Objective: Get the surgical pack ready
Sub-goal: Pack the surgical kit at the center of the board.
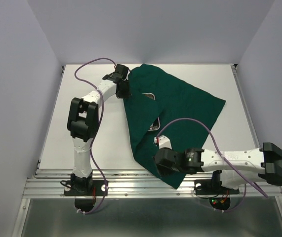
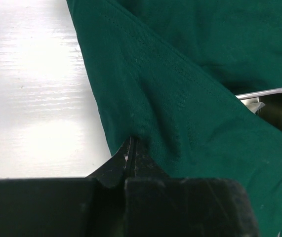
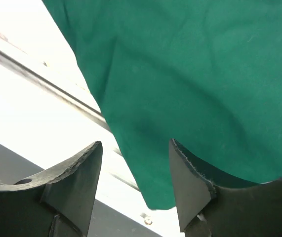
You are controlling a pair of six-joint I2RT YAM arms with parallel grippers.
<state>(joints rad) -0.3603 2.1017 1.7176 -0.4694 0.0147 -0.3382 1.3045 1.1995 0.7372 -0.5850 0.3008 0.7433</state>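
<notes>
Dark green cloth drape [image 1: 180, 103]: left hand [image 2: 131, 146] clamped on its edge, right hand [image 3: 136, 143] apart; tugging may drag the small shiny steel tray [image 2: 278, 93] under it.

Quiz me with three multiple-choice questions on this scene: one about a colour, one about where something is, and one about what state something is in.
1. What colour is the large cloth drape?
A) blue
B) dark green
C) white

2. Where is the small shiny steel tray?
A) mostly covered by the drape
B) on bare table beside the left arm
C) held up in the air

3. How does the right gripper stand?
A) open, holding nothing
B) shut on the drape
C) shut on the tray

Answers:
1 B: the drape is dark green in every view.
2 A: only parts of the tray peek out from under the folds.
3 A: the jaws stand apart with nothing between them.
</notes>
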